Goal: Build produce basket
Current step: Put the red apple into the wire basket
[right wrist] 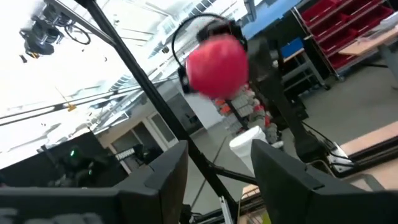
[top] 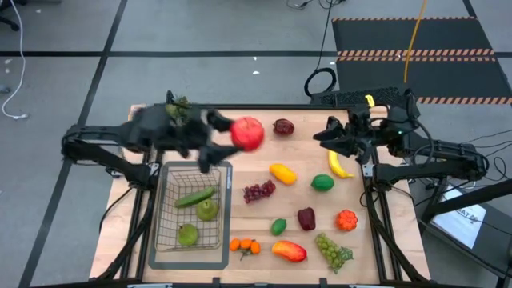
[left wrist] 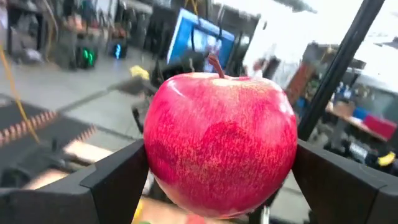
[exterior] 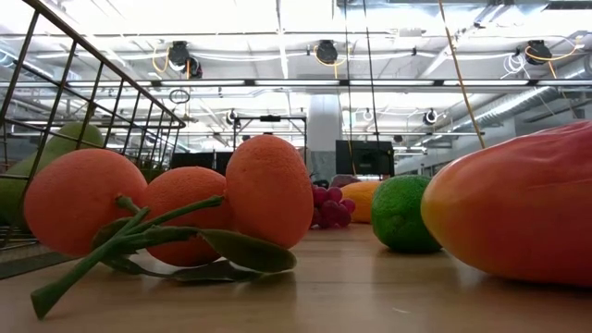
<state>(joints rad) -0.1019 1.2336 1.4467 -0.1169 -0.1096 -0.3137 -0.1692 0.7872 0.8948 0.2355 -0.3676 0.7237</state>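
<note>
1. Oranges (exterior: 166, 213) lie closest on the table, beside the basket (top: 190, 240).
2. Left gripper (top: 240, 138) pinches a red apple (left wrist: 221, 143), raised above the basket's far end.
3. Right gripper (right wrist: 217, 171), fingers parted and empty, sits over the banana (top: 339, 166).

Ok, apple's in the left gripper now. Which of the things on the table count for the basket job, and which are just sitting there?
Job things:
- red apple, held in the left gripper
- wire basket, holding a cucumber and two green pears
- banana, mango, purple grapes, oranges, lime

Lying about:
- leafy sprig
- grey mat under the basket
</note>
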